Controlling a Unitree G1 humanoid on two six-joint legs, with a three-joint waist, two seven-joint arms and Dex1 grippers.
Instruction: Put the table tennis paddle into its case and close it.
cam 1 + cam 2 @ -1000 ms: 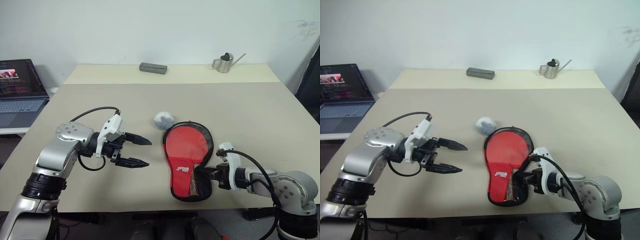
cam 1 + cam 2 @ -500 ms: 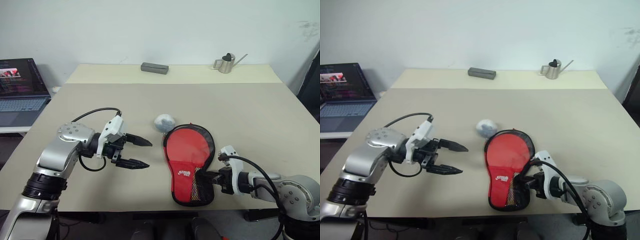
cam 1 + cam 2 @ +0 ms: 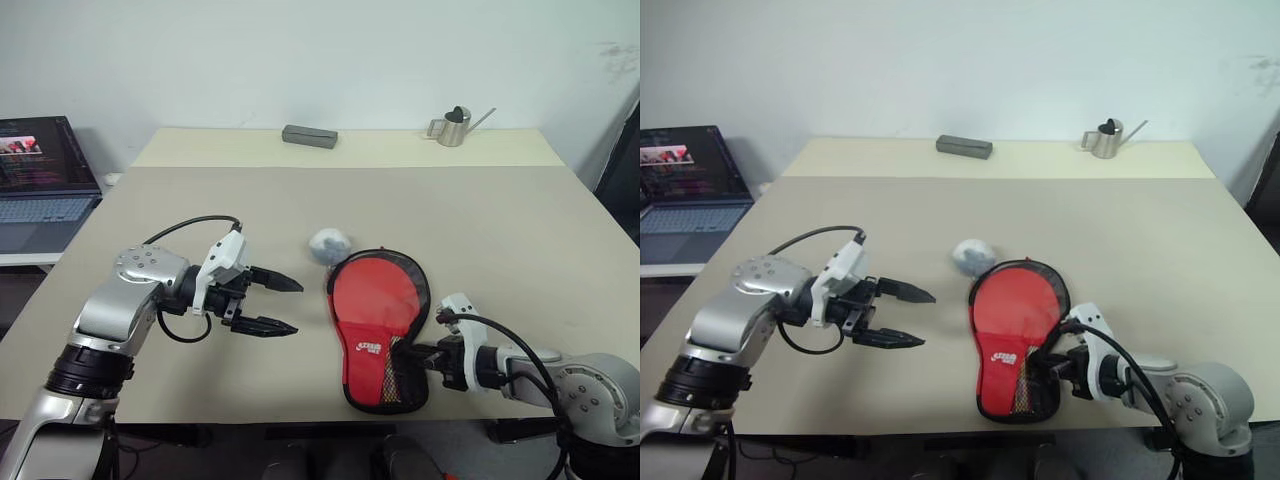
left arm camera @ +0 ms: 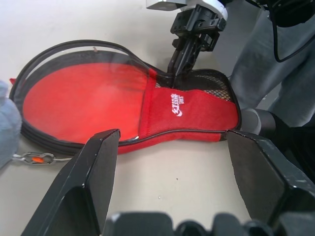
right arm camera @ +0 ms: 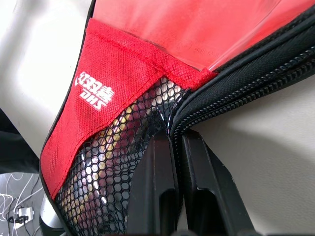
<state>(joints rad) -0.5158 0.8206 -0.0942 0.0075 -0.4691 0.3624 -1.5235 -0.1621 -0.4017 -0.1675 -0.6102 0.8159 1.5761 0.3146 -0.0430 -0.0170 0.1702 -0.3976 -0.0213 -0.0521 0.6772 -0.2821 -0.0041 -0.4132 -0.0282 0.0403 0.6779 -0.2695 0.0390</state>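
The black case (image 3: 352,262) lies flat near the table's front edge, clear side up. The table tennis paddle's red face (image 3: 375,292) shows through the plastic, and its handle (image 3: 392,372) sits behind the red mesh pocket. My right gripper (image 3: 402,353) is shut on the case's zipped edge at the handle end; in the right wrist view the fingers (image 5: 157,162) pinch the black zip seam. A zip pull with an orange tab (image 4: 37,158) lies at the round end. My left gripper (image 3: 297,307) hovers open to the left of the case, holding nothing.
A white crumpled ball (image 3: 328,243) rests just behind the case's round end. A grey block (image 3: 308,136) and a small metal watering can (image 3: 455,127) stand at the far edge. A laptop (image 3: 40,185) sits on a side surface at left. The case lies fully on the table near the front table edge (image 3: 250,418).
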